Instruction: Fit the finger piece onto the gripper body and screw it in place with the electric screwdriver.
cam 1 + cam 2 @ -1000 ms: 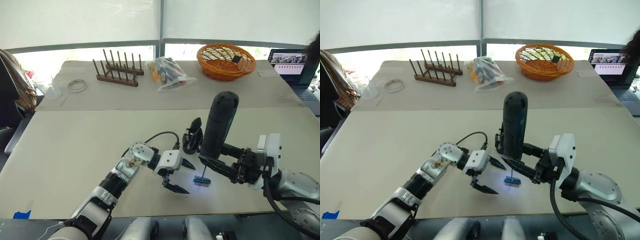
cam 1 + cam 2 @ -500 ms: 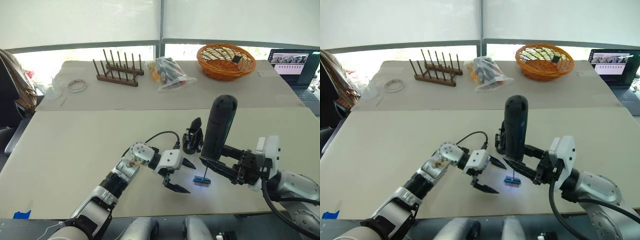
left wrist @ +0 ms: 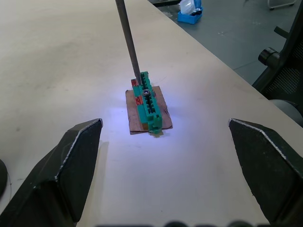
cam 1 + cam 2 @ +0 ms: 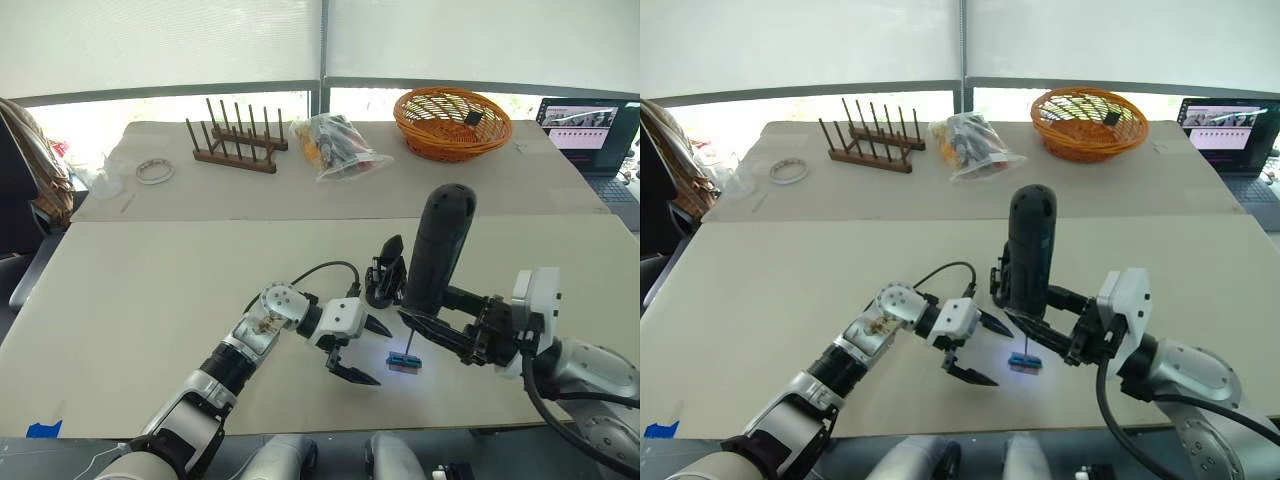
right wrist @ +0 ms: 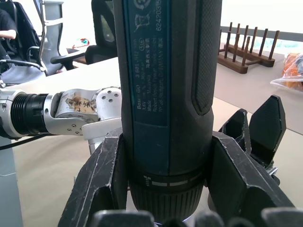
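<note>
The table (image 4: pixel 150 290) carries everything. The right gripper (image 4: pixel 440 335) clamps the screwdriver (image 4: pixel 432 255) upright, bit on a green block (image 3: pixel 149 106). The gripper body (image 4: pixel 383 275) stands just behind the screwdriver. The left gripper (image 4: pixel 362 352) gapes beside the bit. A tilting screwdriver could slip off.

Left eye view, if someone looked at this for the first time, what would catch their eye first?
The big black electric screwdriver stands upright in the right gripper near the table's front edge, its bit lit on a small green terminal block. The open left gripper hovers just left of that block, and the gripper body sits right behind the screwdriver.
</note>
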Robot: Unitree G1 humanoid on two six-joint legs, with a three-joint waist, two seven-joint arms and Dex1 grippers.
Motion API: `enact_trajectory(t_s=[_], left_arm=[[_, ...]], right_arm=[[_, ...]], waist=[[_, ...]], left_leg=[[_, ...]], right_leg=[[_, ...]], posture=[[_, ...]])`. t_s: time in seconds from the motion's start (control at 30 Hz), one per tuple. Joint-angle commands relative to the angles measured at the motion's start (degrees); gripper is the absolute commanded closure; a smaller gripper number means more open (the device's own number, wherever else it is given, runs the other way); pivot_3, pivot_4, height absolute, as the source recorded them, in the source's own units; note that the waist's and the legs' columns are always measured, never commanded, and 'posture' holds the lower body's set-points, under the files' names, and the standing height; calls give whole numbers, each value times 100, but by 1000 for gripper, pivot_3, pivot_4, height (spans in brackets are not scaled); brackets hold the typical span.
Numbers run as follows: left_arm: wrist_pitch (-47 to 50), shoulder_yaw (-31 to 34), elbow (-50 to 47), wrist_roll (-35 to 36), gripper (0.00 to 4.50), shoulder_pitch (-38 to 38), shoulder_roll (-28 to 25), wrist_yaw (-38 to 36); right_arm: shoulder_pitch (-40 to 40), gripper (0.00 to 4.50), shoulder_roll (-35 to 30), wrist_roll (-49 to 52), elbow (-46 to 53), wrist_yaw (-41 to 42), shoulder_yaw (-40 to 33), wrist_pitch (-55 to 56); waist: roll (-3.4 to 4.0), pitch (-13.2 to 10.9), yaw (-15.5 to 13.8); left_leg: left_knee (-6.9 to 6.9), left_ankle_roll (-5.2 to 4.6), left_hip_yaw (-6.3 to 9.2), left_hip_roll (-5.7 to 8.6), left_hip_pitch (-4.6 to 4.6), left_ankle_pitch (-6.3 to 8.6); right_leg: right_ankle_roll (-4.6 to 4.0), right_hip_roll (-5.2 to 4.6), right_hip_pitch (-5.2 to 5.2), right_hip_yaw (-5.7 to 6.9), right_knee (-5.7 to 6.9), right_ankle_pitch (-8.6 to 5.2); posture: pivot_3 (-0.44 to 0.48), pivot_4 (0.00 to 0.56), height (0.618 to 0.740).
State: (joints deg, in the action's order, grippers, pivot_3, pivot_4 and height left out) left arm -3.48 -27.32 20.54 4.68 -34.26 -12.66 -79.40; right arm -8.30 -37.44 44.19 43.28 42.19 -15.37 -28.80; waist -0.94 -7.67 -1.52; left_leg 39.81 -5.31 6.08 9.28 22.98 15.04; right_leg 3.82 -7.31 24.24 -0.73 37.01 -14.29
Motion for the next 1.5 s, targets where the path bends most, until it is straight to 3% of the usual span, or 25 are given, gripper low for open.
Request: enact_trajectory(t_s=[0.03, 1.5], left_arm=[[-81, 26, -56, 41, 0, -125, 51, 22], [-121, 30, -3, 34, 0, -167, 72, 60]], right_arm=[[31, 2587, 24, 178, 198, -9, -72, 146], [-9, 2587, -49, 117, 74, 8, -122, 171]], waist=[[0, 0, -1], [0, 0, 0]], left_leg=[[0, 0, 0, 0, 0, 0], [0, 0, 0, 0, 0, 0]], right_leg=[[0, 0, 0, 0, 0, 0], [0, 0, 0, 0, 0, 0]], posture=[[0, 150, 740], [0, 150, 740]])
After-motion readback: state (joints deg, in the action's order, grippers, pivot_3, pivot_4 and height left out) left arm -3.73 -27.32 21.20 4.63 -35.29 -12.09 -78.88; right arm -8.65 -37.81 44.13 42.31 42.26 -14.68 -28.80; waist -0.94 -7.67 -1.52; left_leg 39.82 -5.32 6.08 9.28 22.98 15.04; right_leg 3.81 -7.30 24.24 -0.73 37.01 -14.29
